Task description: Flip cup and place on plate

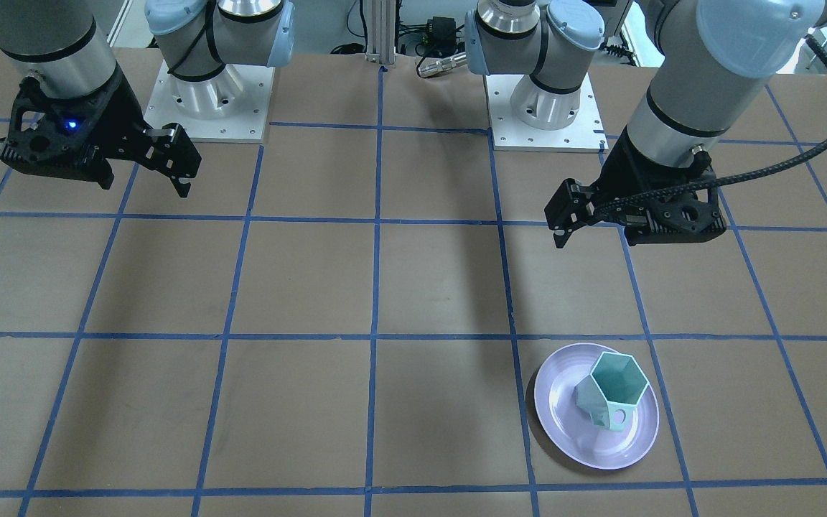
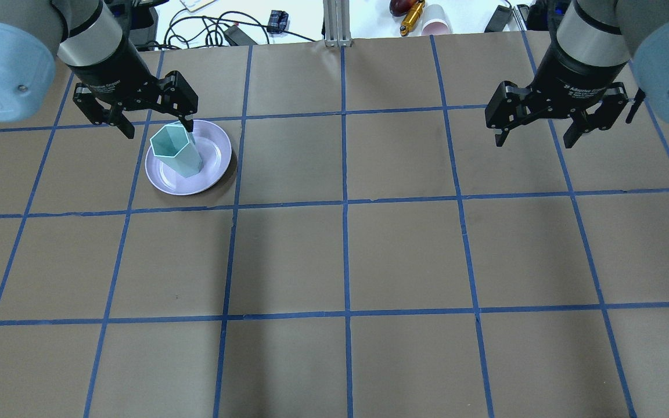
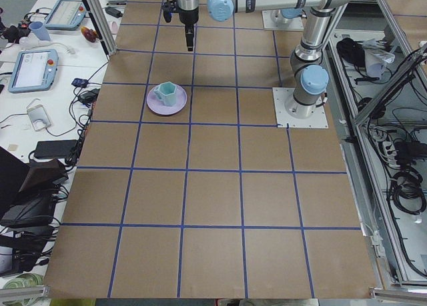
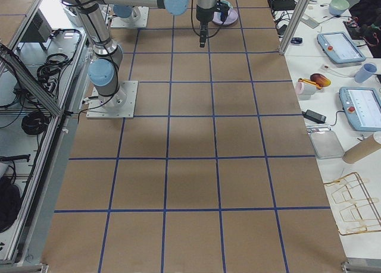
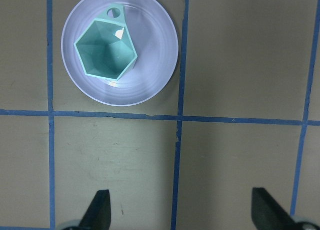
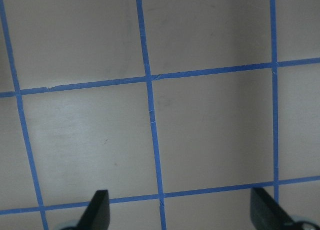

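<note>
The mint-green cup stands upright, mouth up, on the lavender plate. Its handle points away from the robot. In the overhead view the cup and plate are at the table's far left. My left gripper is open and empty, raised above the table on the robot's side of the plate. Its wrist view looks down on the cup and plate, with both fingertips spread wide. My right gripper is open and empty, high over the far right of the table.
The brown table top carries a blue tape grid. The two arm bases stand at the robot's edge. Cables, a pink cup and other clutter lie on the white bench beyond the far edge.
</note>
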Robot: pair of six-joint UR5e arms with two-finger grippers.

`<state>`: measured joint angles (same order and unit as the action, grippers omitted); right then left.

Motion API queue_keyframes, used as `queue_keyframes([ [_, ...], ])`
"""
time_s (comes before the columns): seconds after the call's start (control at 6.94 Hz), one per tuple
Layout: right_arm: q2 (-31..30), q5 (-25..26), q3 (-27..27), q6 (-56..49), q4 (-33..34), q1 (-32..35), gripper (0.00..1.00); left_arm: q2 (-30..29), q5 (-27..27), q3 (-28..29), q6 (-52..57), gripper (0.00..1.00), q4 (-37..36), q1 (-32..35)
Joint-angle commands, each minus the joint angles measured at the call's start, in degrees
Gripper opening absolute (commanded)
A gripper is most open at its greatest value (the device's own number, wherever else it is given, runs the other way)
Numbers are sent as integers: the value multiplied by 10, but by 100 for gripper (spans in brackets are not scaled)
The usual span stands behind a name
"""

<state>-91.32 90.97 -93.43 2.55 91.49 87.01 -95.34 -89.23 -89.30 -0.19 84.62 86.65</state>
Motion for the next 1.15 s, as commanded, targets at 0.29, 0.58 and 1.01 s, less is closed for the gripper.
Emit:
queue_keyframes([
  [0.29, 0, 0, 0, 0, 0, 0, 100, 6, -26, -3, 0, 100, 6, 3],
  [0.58, 0, 0, 0, 0, 0, 0, 100, 5, -21, -3, 0, 100, 5, 3],
  [1.01, 0, 0, 0, 0, 0, 0, 100, 5, -21, -3, 0, 100, 5, 3],
])
